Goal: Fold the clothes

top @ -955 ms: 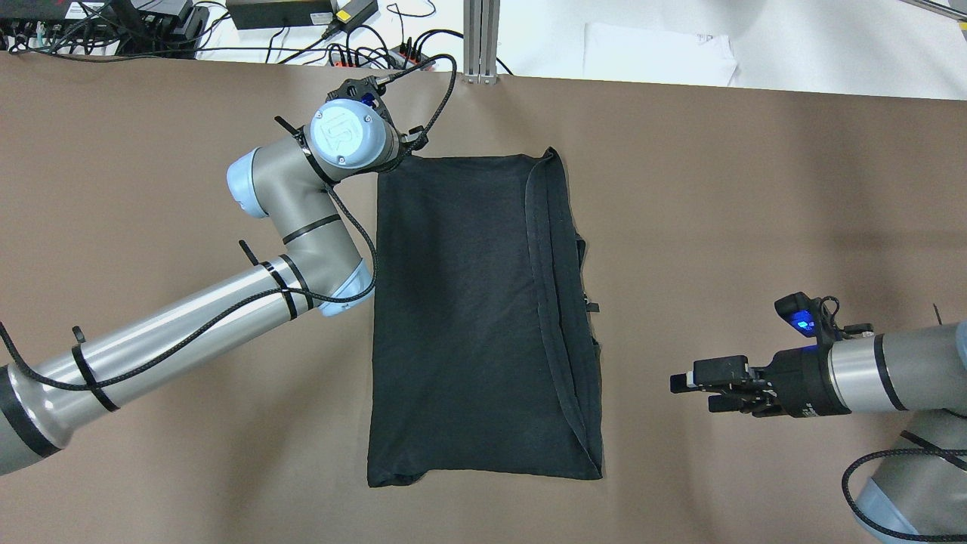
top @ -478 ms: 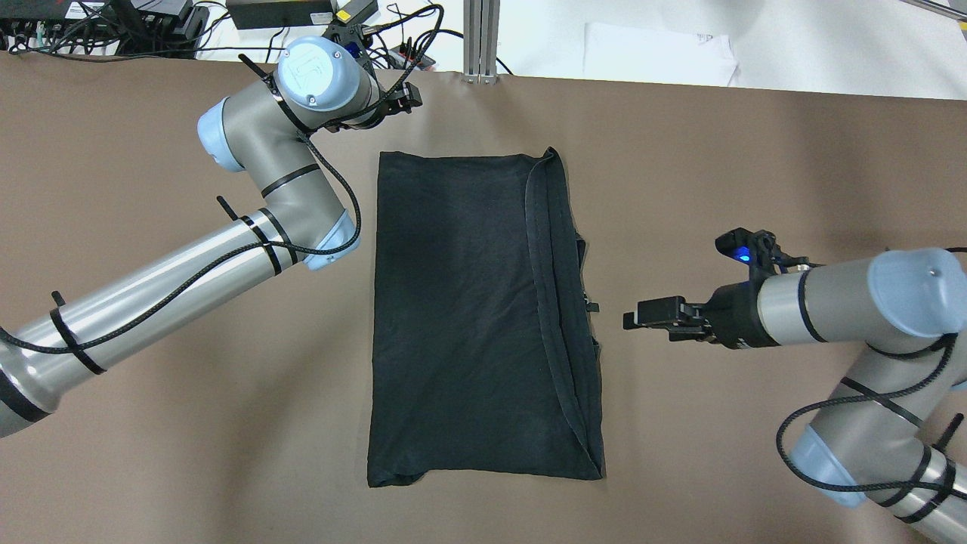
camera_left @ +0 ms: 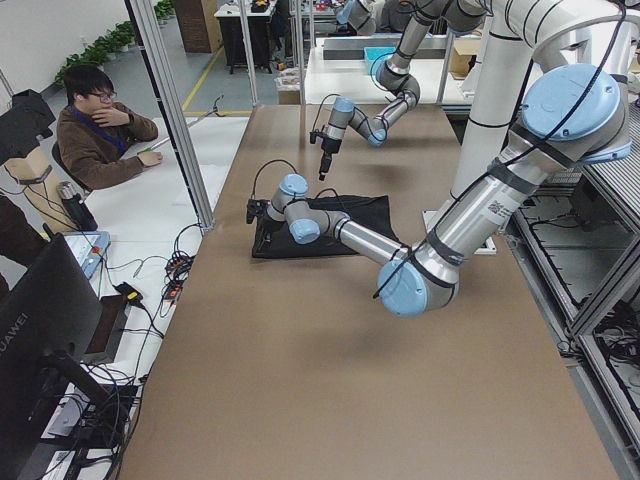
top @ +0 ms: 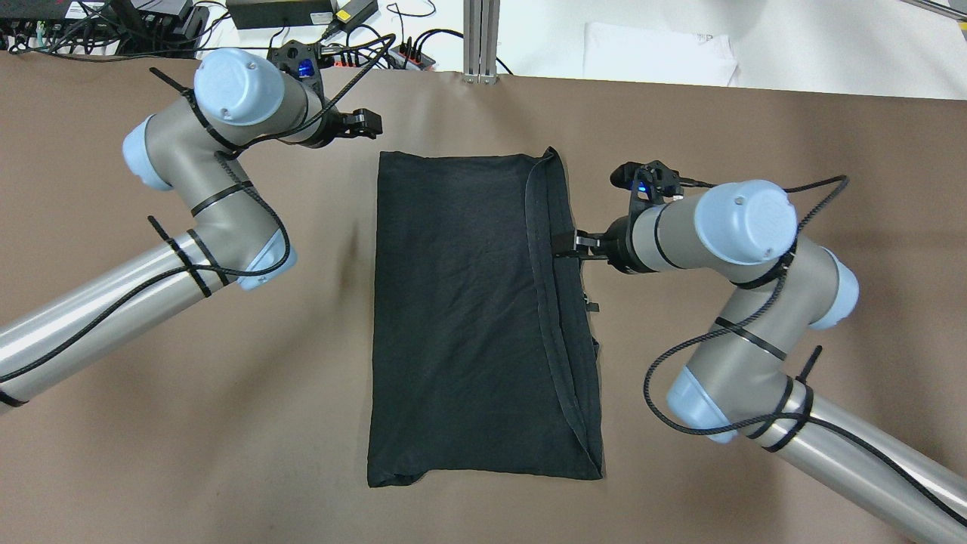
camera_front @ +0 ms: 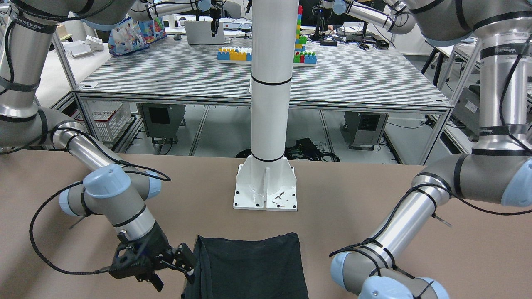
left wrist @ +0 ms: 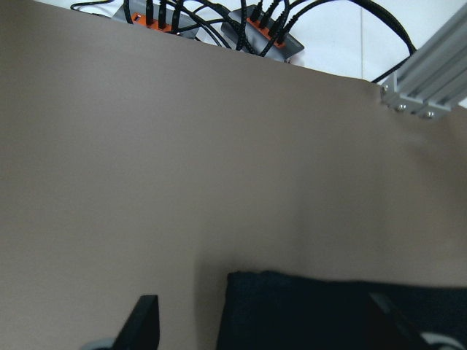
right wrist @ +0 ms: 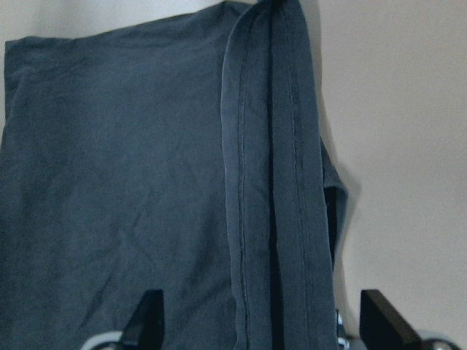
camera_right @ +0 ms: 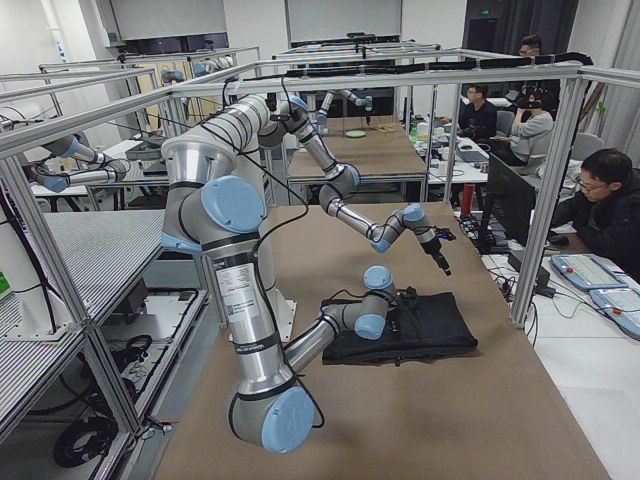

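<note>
Black cloth takes up the middle of the desk (top: pixel 755 136). The clothes (top: pixel 468 302) lie flat as one long rectangle, the long axis running straight away from the robot towards the far edge. A hemmed band (top: pixel 563 340) is doubled over along the robot's right side. The right hand (top: pixel 568 248) is plainly the nearer one: it sits at that right long edge, closer to the far end than the near end, and points across the short axis into the cloth. From its own wrist camera the two fingers (right wrist: pixel 149 317) stand wide apart with the hemmed band between them and nothing gripped. I cannot tell whether the tips touch the fabric. The left hand (top: pixel 370 125) hangs just off the far-left corner, over bare desk and clear of the cloth. Its fingers (left wrist: pixel 144 321) are also spread, with nothing between them but the garment's corner lower in its view. Everything to be folded lies to the right hand's left. To my eye, any pinch it makes would take the hem side-on. Whichever fold comes next, it would have to carry that edge across or along the long rectangle.
</note>
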{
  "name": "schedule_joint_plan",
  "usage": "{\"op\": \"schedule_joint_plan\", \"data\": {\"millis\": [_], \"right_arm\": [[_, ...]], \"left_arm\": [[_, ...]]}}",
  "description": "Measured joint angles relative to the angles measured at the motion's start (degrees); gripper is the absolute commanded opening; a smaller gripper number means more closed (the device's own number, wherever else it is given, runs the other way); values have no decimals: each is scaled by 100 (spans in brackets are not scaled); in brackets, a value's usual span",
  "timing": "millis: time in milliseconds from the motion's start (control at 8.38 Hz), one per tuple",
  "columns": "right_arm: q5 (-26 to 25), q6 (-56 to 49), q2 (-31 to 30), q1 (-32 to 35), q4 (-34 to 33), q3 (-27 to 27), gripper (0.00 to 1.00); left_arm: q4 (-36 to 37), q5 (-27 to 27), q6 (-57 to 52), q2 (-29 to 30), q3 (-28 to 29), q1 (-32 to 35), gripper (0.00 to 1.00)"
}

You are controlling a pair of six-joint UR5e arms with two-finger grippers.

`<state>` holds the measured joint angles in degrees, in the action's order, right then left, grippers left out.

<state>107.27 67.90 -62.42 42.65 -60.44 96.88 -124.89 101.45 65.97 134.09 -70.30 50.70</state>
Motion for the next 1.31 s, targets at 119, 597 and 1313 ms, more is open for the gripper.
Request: {"op": "schedule_joint_plan", "data": {"millis": [119, 597, 1313], "right_arm": [[-382, -200, 421, -16, -61, -512, 94], [-1677, -738, 2164, -136, -42, -2736, 89], [-2590, -1384, 2672, -497, -30, -4044, 50]], "left_arm": [[-12, 65, -147, -252, -255, 39, 100], [-78, 88, -212, -432, -391, 63, 100], [-70, 47, -205, -205, -59, 27, 100]]}}
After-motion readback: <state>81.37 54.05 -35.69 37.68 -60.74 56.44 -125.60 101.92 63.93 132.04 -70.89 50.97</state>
